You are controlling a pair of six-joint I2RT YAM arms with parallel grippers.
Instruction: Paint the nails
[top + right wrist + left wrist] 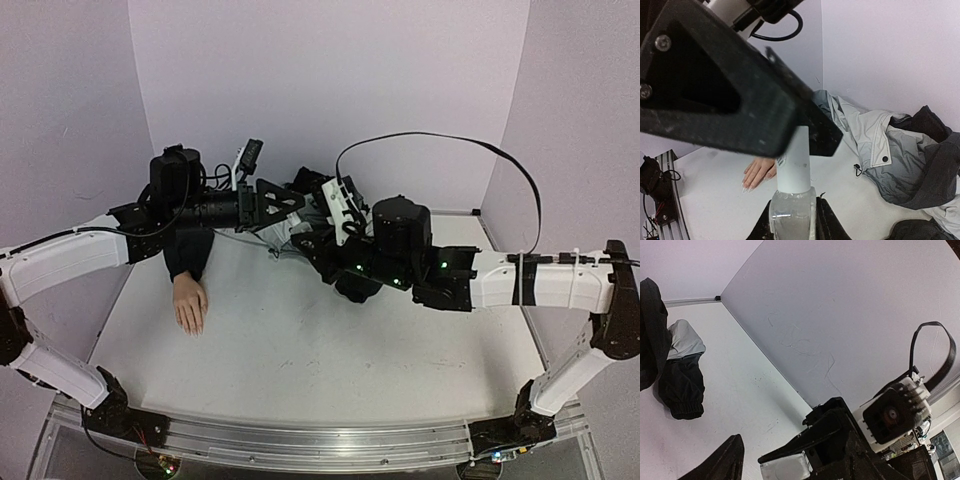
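Note:
The pale mannequin hand (190, 304) lies flat at the left of the table, coming out of a dark jacket sleeve (188, 252). Its nails (746, 187) are long and pale, and they point toward the near edge. My right gripper (794, 206) is shut on a small clear glass bottle (791, 220) with a tall white cap (796, 160), held upright above the table. My left gripper (283, 200) has one black finger (735, 95) in front of the cap's top and the other behind it. In the left wrist view its fingertip (732, 452) stands well apart from the other side, so it is open.
A grey-black jacket (890, 160) is heaped at the back of the table behind both grippers, and it also shows in the left wrist view (682, 385). Purple walls close in the back and sides. A black cable (440, 140) loops above the right arm.

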